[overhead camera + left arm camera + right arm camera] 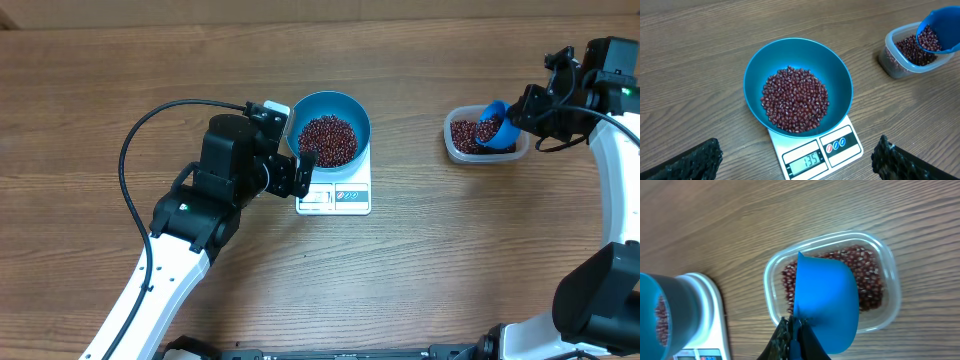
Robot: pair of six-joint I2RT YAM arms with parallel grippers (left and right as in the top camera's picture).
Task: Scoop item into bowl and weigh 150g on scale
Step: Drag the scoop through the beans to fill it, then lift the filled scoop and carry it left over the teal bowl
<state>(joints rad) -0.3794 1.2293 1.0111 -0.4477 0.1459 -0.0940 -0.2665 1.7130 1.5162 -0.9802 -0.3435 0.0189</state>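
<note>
Overhead: the teal bowl (329, 108) of beans (327, 140) sits on the scale (335, 197) at centre, and the left claw (303, 172) stands open beside it. Left wrist: the display (805, 161) shows 135. Right wrist: the right claw (794, 330) grips the blue scoop (825, 295) over the tub (772, 275). I judge that a small top-up is needed next.

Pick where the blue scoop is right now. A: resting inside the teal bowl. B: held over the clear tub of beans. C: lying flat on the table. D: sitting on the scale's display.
B: the right tool grips the scoop, which hangs tilted over the tub, well apart from the bowl on the scale.
</note>
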